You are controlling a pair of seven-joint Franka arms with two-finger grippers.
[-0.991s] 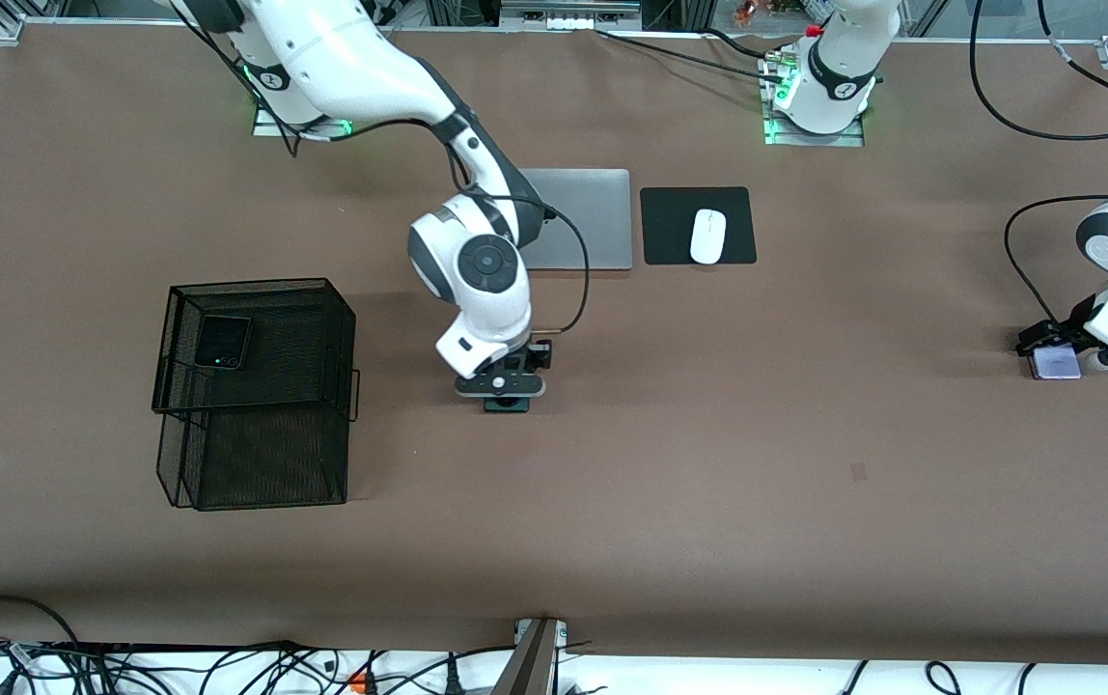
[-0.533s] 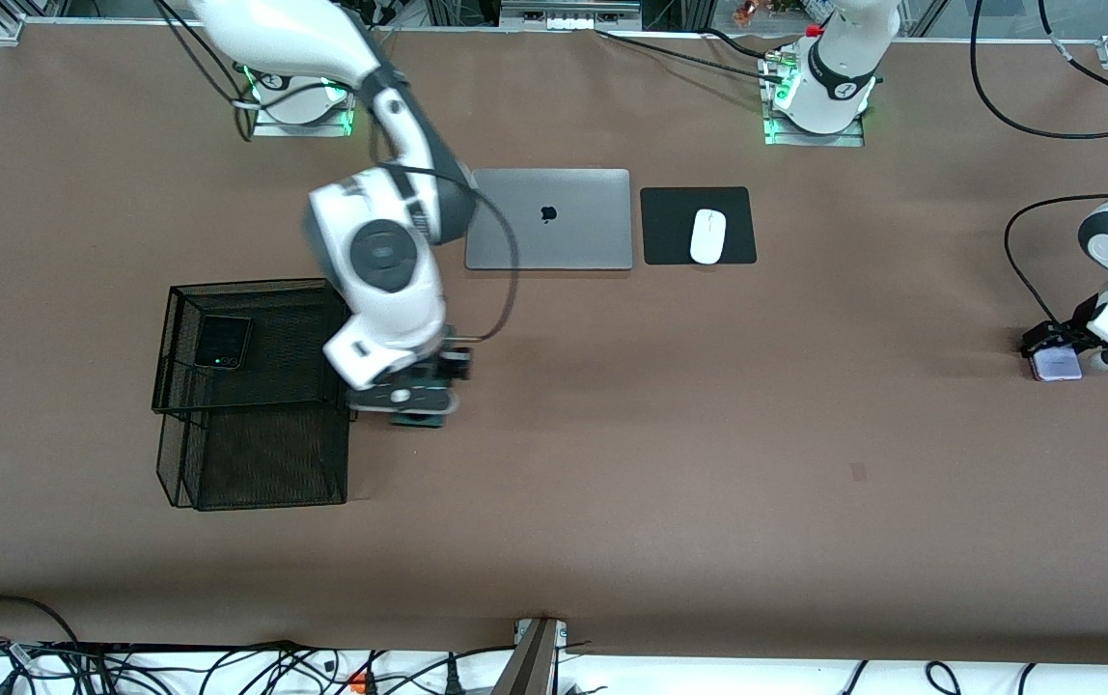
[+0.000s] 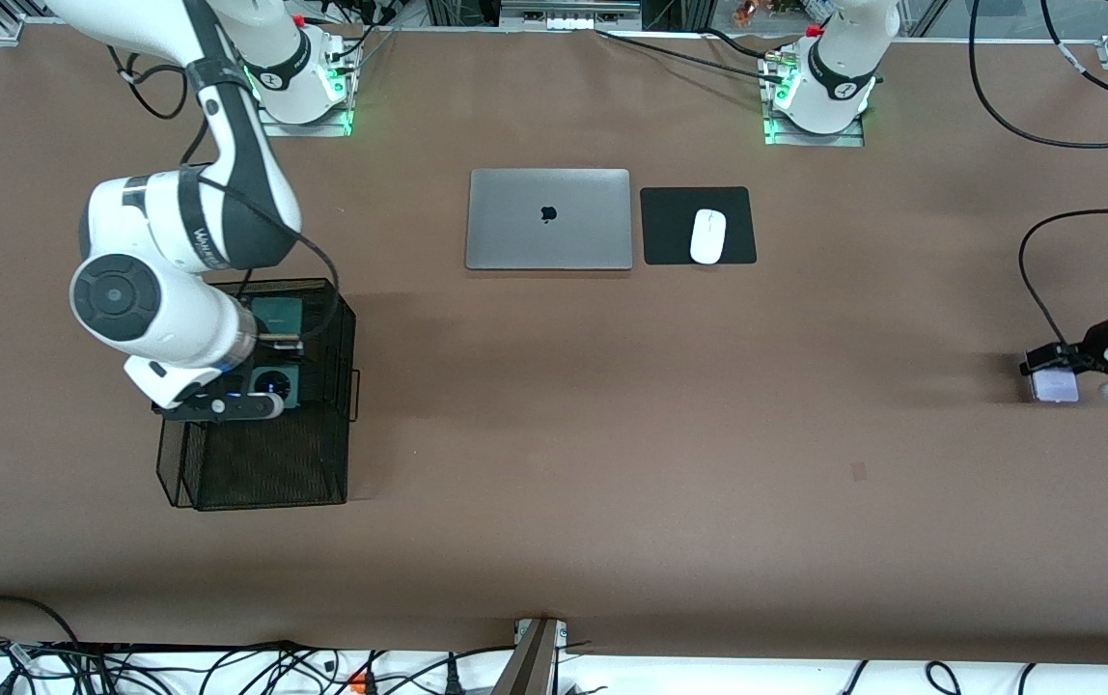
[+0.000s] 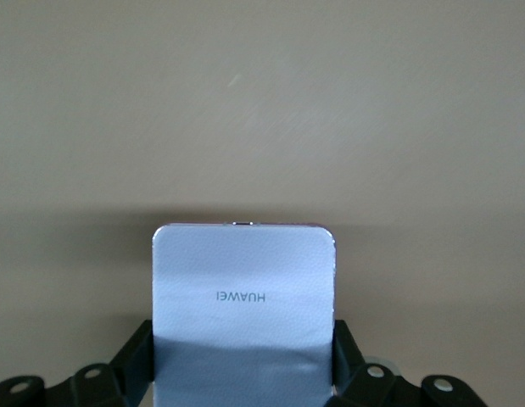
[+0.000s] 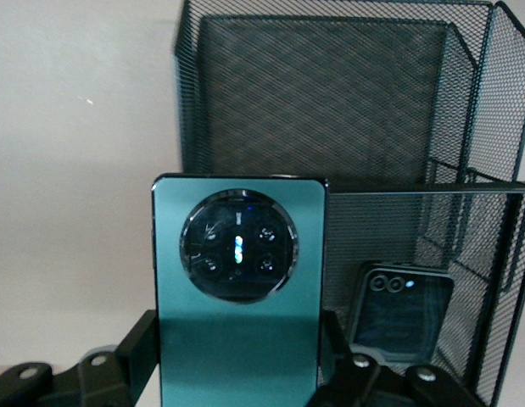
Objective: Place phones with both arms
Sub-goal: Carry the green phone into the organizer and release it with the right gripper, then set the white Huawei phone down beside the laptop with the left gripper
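Right gripper (image 3: 243, 386) over the black mesh basket (image 3: 342, 319), clamped on the green phone (image 5: 238, 292) by its 2 long edges. Phone's long axis runs straight out from the jaws, camera ring at the free end, flat face level with the table. Below and just beside it in the right wrist view, the black flip phone (image 5: 402, 315) already on the basket's upper tier. So the coming drop turns on 1 thing: enough bare mesh beside the flip phone to take the long slab without overlap. Probably best lowered lengthwise along the tier, though from the front view the arm hides most of that tier and the exact gap cannot be judged.

Left gripper (image 3: 1061, 365) low at the left arm's end of the table, well apart from the basket, pinching the lilac phone (image 4: 243, 305) across its width. Phone sits flat on or just above the brown table (image 3: 612, 463); contact not clear. Basket lies toward the right arm's end, so a long carry across the table for this 1.

Grey laptop (image 3: 548, 219) and white mouse (image 3: 707, 236) between the 2 bases, out of both paths.
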